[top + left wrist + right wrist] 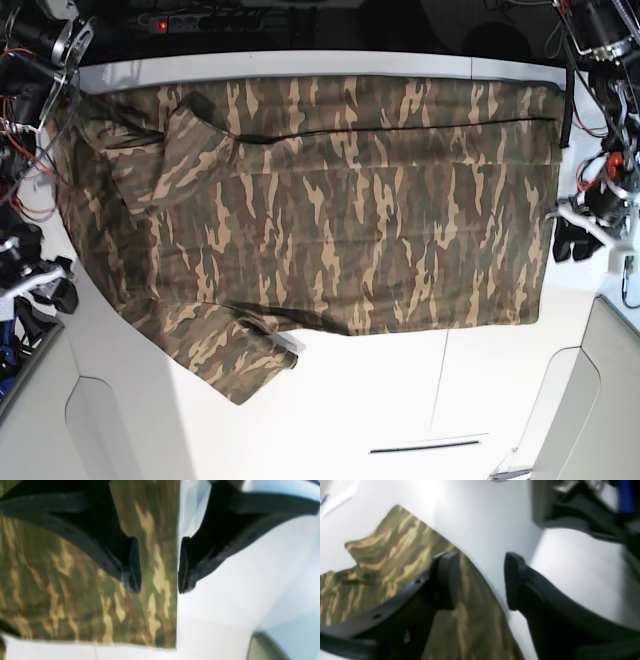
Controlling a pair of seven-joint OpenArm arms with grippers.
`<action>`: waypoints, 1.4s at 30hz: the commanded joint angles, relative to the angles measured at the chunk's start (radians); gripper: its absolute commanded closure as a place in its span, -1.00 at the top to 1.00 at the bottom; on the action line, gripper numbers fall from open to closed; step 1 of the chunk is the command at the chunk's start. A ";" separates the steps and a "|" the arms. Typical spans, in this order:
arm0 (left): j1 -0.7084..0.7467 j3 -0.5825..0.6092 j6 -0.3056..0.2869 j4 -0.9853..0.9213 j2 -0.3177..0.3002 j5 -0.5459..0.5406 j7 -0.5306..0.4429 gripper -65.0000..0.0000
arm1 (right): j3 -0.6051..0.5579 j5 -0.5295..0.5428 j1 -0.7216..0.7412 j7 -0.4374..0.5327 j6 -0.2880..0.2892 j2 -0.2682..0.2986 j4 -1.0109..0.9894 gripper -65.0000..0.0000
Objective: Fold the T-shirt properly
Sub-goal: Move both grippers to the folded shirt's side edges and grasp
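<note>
In the left wrist view, the left gripper [158, 565] hangs over the side edge of the T-shirt [75, 580]. Its two black fingers stand apart with a gap between them. Nothing is in the gap. One finger [132, 567] is over the cloth. The other finger is over the white table [237, 605], just past the shirt's edge. The shirt's bottom edge runs below the gripper.

In the right wrist view, the right gripper [482, 580] is also open and holds nothing. One finger [447, 580] is over the T-shirt [390, 552]. The other finger is over the table [482, 517], beside the cloth edge. A sleeve sticks out far from the gripper, toward the top left.

In the base view, the T-shirt [350, 210] lies spread flat across the table [360, 400]. The left gripper [574, 238] sits just beside the shirt's right edge. The right gripper [55, 285] sits near the shirt's left side, close to a sleeve. This view is too small to show how wide either one is.
</note>
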 commanded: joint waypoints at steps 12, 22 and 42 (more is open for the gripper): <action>-0.350 0.151 -0.009 -0.540 -0.095 0.021 -0.115 0.07 | -0.083 -0.124 0.139 0.216 -0.032 0.021 -0.315 -0.11; -0.439 0.214 -0.025 -0.761 -0.074 0.029 -0.179 0.07 | -0.083 -0.148 0.137 0.217 -0.032 0.016 -0.388 -0.11; -0.498 0.214 0.026 -0.761 0.003 0.015 -0.196 0.01 | -0.084 -0.130 0.137 0.215 0.022 -0.084 -0.391 -0.15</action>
